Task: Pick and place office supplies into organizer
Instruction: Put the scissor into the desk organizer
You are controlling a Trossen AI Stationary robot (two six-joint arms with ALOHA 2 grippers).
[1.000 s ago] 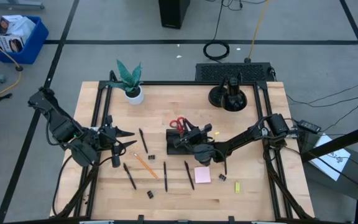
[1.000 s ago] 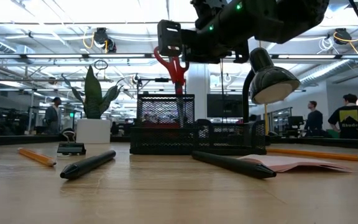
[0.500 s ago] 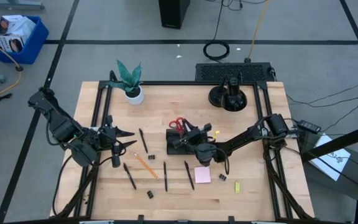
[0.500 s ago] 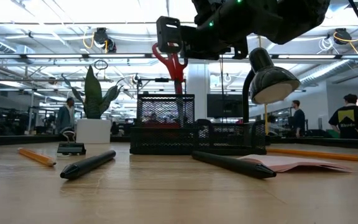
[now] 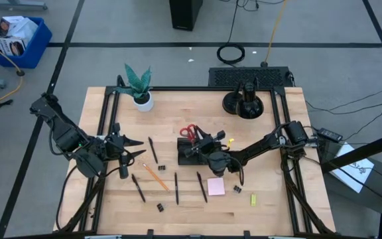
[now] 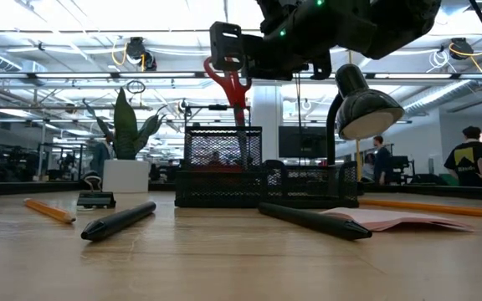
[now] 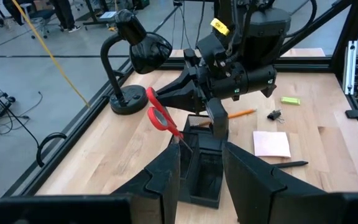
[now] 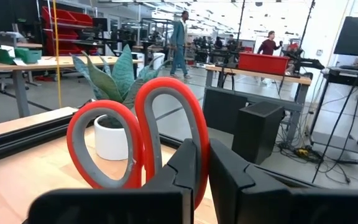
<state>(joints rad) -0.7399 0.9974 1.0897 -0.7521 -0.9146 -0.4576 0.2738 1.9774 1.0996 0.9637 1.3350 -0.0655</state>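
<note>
Right end effector (image 5: pixel 194 141): closed tight on the red-handled scissors (image 5: pixel 189 131), gripping them by one handle loop; it hangs above the organizer (image 5: pixel 192 151), clear of the worktop (image 5: pixel 270 199).
Scissors: held handles up, blades pointing down toward the organizer's tall mesh compartment directly beneath the right end effector; in the low view the red handles (image 6: pixel 227 84) show above the mesh rim, and whether the tips have entered the compartment cannot be told.
Right wrist view: the two red loops (image 8: pixel 135 143) fill the space in front of the fingers (image 8: pixel 188 168), one loop pinched between them.
Organizer: black mesh tray near the middle of the worktop, right under the right end effector.
Left end effector (image 5: pixel 138 147): part-way open and holding nothing, hovering well apart from the right one, over the left part of the worktop.
Pens and pencil: a black pen (image 5: pixel 152 150) and an orange pencil (image 5: pixel 155 176) lie just beyond the left end effector's tips; more black pens (image 5: pixel 176 188) lie between the two end effectors, nearer the front edge.
Sticky-note pad (image 5: pixel 216 186): pink, flat on the worktop, near the right end effector on the front-edge side.
Yellow-green piece (image 5: pixel 253 199): farther out past the pad.
Binder clips (image 5: pixel 160 207): small, black, scattered among the pens.
Potted plant (image 5: pixel 138 86): well beyond the left end effector, at the far edge.
Lamp (image 5: pixel 243 101): black, at the far edge beyond the right end effector.
</note>
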